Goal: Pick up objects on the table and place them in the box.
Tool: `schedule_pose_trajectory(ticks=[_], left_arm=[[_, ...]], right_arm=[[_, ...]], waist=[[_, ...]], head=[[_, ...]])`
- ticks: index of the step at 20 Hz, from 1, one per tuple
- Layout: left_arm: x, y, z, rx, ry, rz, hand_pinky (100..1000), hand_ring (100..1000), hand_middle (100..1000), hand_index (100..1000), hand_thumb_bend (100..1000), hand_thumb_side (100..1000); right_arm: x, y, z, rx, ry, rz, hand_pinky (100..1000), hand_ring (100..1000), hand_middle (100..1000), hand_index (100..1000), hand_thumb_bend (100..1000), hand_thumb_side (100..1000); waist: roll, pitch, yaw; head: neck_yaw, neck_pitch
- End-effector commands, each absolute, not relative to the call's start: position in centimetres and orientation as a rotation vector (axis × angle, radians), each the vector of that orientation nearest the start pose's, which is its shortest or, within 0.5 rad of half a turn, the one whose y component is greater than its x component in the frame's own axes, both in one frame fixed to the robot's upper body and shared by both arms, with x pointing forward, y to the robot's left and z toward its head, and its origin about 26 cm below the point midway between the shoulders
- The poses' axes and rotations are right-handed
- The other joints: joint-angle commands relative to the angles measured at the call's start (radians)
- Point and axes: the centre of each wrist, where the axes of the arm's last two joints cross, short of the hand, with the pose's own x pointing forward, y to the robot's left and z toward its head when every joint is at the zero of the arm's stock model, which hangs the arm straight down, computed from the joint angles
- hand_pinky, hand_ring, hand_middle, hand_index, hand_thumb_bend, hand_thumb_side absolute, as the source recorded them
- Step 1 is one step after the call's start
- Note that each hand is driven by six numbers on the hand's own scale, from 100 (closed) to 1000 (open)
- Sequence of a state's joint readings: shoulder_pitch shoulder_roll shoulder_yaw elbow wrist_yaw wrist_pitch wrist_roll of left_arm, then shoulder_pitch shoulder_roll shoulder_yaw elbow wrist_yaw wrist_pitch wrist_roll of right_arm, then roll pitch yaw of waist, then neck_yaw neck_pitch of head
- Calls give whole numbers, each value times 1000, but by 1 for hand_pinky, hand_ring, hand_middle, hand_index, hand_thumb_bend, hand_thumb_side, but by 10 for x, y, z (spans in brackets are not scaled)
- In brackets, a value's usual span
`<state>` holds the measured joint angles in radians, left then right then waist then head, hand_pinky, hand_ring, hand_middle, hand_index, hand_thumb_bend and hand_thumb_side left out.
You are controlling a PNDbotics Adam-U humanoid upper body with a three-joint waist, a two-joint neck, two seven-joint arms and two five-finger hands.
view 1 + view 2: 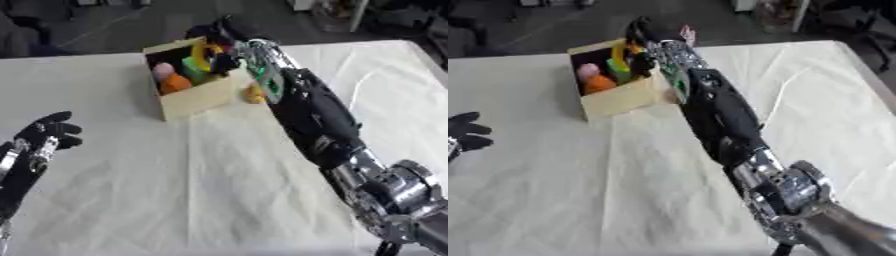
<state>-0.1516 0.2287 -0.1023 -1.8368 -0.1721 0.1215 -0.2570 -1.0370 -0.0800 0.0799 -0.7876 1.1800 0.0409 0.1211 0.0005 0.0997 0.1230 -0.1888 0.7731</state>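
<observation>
A tan cardboard box stands open on the white table, toward the back. Inside it lie a pink thing, an orange thing and a green thing. My right arm stretches from the lower right up to the box. Its black hand hangs over the box's far right corner, fingers open round a rounded yellow toy that it is letting go into the box. A small yellow-orange object lies on the table against the box's right side, partly hidden by my forearm. My left hand hovers open at the left edge.
A white cloth with creases covers the table. My right forearm crosses the table's right half. Dark floor and clutter lie beyond the table's far edge.
</observation>
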Motion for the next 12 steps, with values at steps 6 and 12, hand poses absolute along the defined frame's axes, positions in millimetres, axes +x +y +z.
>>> schedule_pose_trajectory(ticks=[6, 12], left_arm=[[300, 243, 113, 72, -1788, -644, 824, 707, 688, 900, 100, 846], [299, 248, 111, 100, -1779, -634, 825, 707, 688, 900, 100, 849]], right_arm=[[488, -143, 188, -1111, -1589, 1377, 823, 727, 717, 946, 153, 432], [492, -201, 180, -1099, -1429, 1486, 843, 786, 795, 966, 155, 388]], waist=[[-3, -4, -14], [-14, -8, -31]], head=[[9, -3], [31, -3]])
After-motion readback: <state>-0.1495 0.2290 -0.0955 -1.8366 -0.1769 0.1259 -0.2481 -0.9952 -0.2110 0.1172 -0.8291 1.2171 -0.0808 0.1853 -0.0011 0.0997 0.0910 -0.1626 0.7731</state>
